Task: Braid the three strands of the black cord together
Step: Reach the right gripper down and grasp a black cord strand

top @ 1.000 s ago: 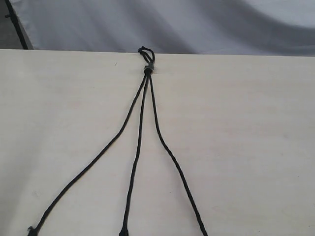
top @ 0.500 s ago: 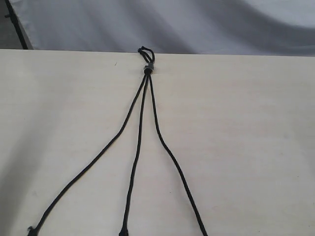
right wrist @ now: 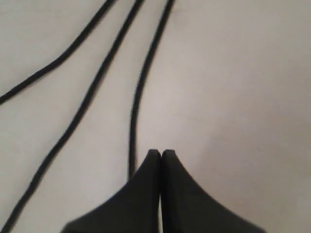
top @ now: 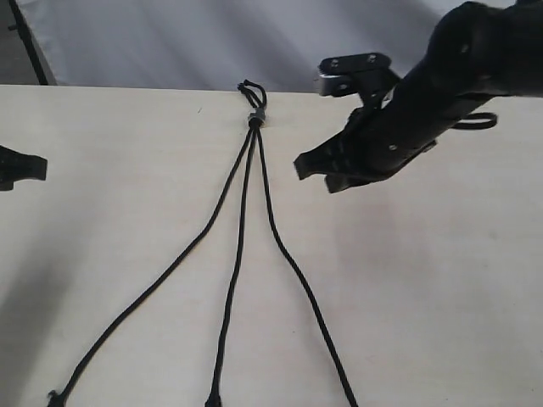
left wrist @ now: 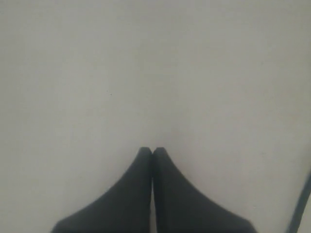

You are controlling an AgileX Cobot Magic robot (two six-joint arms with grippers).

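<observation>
The black cord lies flat on the pale table [top: 441, 280], joined at the far edge by a small grey band [top: 254, 119] with short loops [top: 251, 89]. From the band the three strands fan toward the near edge: left strand [top: 161, 275], middle strand [top: 235, 271], right strand [top: 299, 275]. My right gripper [top: 312, 175] hovers shut and empty just right of the right strand's upper part; in the right wrist view its tips [right wrist: 161, 153] sit beside that strand [right wrist: 137, 97]. Only the tip of my left gripper [top: 25, 167] shows at the left edge, far from the cord, shut over bare table [left wrist: 152, 150].
A grey cloth backdrop [top: 170, 42] hangs behind the table's far edge. A dark line [left wrist: 300, 204] crosses one corner of the left wrist view; I cannot tell what it is. The strands' near ends reach the exterior view's bottom edge.
Both arms have come into view: the right arm swung in from the right to beside the right strand, and the left gripper's tip appeared at the left edge. The cord has not moved.
</observation>
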